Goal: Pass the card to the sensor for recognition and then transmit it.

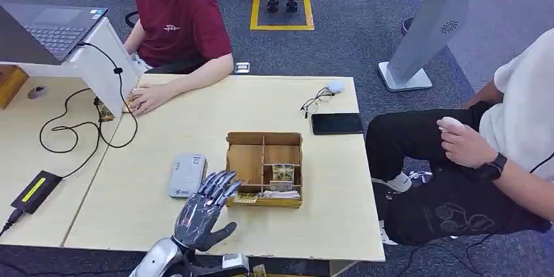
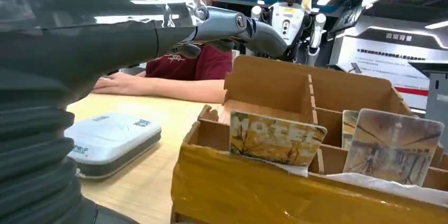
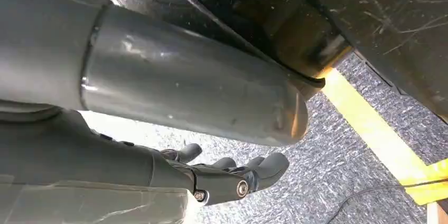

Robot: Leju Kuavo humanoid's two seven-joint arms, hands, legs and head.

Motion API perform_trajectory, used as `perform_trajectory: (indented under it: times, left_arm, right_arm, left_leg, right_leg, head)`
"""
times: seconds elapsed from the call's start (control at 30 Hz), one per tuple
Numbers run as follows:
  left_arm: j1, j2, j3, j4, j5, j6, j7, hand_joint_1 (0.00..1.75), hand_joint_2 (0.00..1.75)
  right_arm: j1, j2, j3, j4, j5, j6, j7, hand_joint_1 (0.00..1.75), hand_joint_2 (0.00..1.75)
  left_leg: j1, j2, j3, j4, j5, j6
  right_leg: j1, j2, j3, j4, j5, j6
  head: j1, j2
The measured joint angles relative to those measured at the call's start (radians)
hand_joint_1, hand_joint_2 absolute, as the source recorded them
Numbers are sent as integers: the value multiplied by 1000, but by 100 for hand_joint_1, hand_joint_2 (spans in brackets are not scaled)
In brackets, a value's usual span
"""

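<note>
Card: a small printed card (image 2: 276,138) with pale lettering over a yellow-brown picture, standing on its edge and leaning in the front left compartment of the box, just beyond the left hand's fingertips and untouched by them.
Second card: a similar card (image 2: 393,146) with a faded brown picture, upright in the next compartment along, farther from the fingers.
Box: an open wooden box (image 1: 264,170) split into compartments, its front wall wrapped in yellow tape; the fingertips hover beside its front left corner.
Sensor: a flat grey-white reader (image 1: 187,174) lying on the table just to the other side of the fingers from the box.
Left hand: the left hand (image 1: 204,210) is raised above the table's near edge, fingers (image 1: 221,184) stretched out and apart, thumb out to the side, holding nothing.
Right hand: the right hand (image 3: 222,174) hangs over grey carpet with its fingers loosely bent and nothing in them.
Table: a pale wooden table (image 1: 163,218).
People: one person in a dark red shirt (image 1: 176,22) sits across the table, hands resting on it; another in a white top (image 1: 516,114) sits well off to the right of the box.
Farther off: spectacles (image 1: 316,102) and a dark phone (image 1: 337,123) lie beyond the box.
</note>
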Motion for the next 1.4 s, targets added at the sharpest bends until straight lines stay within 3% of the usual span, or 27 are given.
perform_trajectory:
  times: [0.27,1.0,1.4]
  left_arm:
    - [-10,-26,0,17,63,9,-53,0,175]
    - [-62,-72,1,147,99,28,-55,0,175]
    - [-63,-77,1,151,116,37,-72,0,175]
  right_arm:
    - [0,0,0,0,2,1,-3,0,0]
    - [0,0,4,0,18,5,-4,0,0]
    - [0,0,7,0,19,6,-3,0,0]
  left_leg:
    - [0,0,0,0,0,0]
    - [0,0,0,0,0,0]
    - [0,0,0,0,0,0]
  right_leg:
    - [0,0,0,0,0,0]
    - [0,0,0,0,0,0]
    - [0,0,0,0,0,0]
  head:
    - [0,0]
    - [0,0]
    - [0,0]
